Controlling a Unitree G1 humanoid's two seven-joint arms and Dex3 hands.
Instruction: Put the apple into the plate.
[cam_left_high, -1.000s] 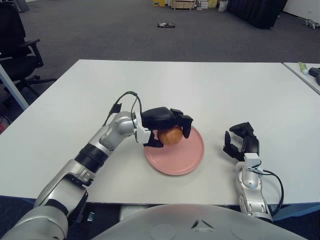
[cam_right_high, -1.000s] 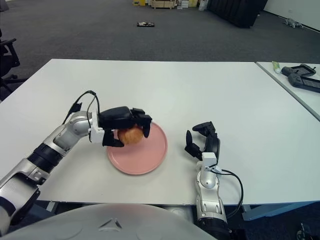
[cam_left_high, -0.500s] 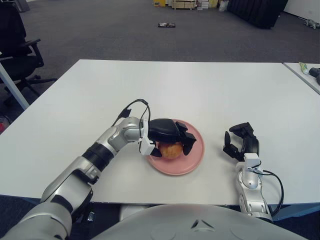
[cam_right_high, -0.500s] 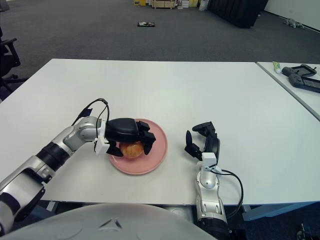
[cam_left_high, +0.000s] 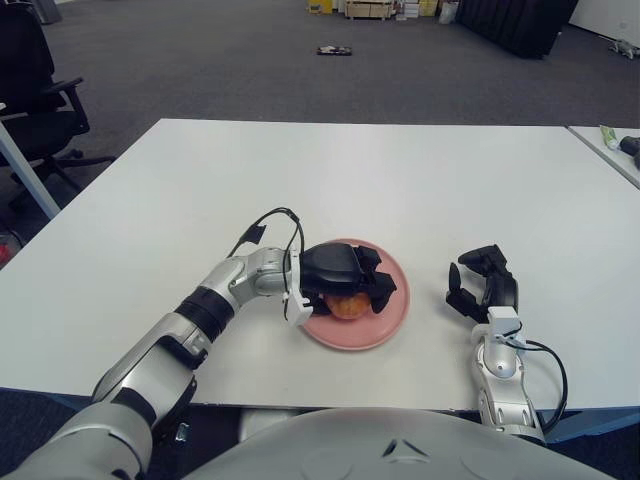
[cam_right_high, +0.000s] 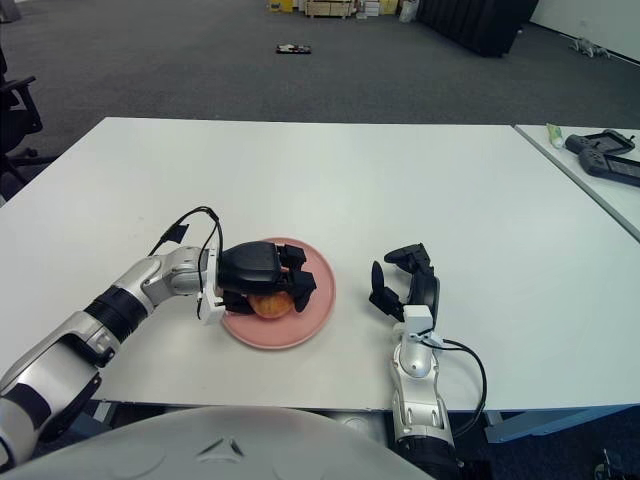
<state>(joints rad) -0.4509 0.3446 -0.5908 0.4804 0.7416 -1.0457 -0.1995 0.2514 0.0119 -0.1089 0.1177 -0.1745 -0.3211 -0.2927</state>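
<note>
Right hand (cam_left_high: 484, 283) idle just right of plate, fingers loosely spread, holding nothing. Pink plate (cam_left_high: 388, 316) on white desk (cam_left_high: 420, 180), near front edge. Left hand (cam_left_high: 345, 278) low over plate, fingers curled around apple (cam_left_high: 349, 305). Apple inside plate, left of plate centre; looks to be touching plate surface, though hand hides most of it. Beyond plate, desk stretches to far edge; grey floor (cam_left_high: 220, 60) behind.
</note>
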